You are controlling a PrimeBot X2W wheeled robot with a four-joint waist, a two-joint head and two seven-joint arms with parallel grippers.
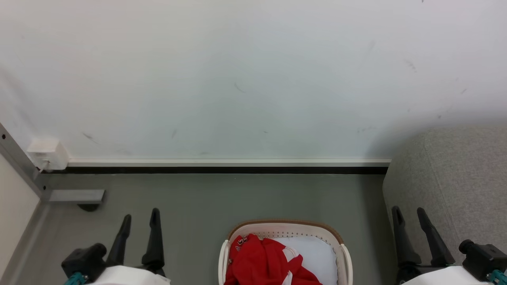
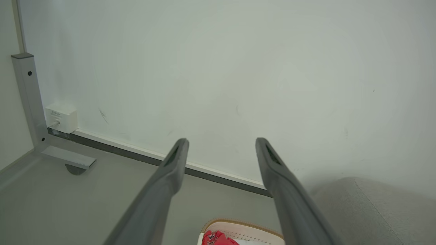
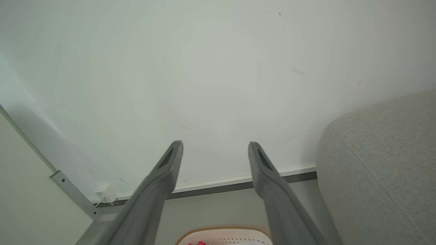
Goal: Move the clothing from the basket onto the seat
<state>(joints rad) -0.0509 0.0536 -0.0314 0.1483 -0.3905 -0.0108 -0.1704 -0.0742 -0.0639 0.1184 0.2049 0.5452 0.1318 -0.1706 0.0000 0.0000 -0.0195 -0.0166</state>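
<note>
Clothing [image 1: 265,263] lies bunched in the basket [image 1: 286,223], which stands on the floor [image 1: 237,196] between the two hands: to the right of the left hand [image 1: 141,213] and to the left of the right hand [image 1: 408,209]. The red fabric fills the side of the basket nearer the left hand, with white panels and small lettering showing. A pale cloth [image 1: 319,253] lies under it on the side nearer the right hand.

Both hands are apart from the basket. The left hand has its two dark fingers spread, with a wide gap between the tips and nothing held. In the left wrist view the basket's rim and a bit of red show low down, between the fingers. The right hand is spread the same way and is also empty. Its fingers point toward the wall [image 1: 253,79] ahead.

The seat [image 1: 455,174] rises just beside the right hand, on its outer side. In the head view the fingers overlap the seat's grey rounded edge, but contact cannot be told. On the left hand's outer side, ahead of its fingertips, a grey metal frame [image 1: 75,196] stands on the floor. A small white box [image 1: 47,152] sits at the foot of the wall just past it.
</note>
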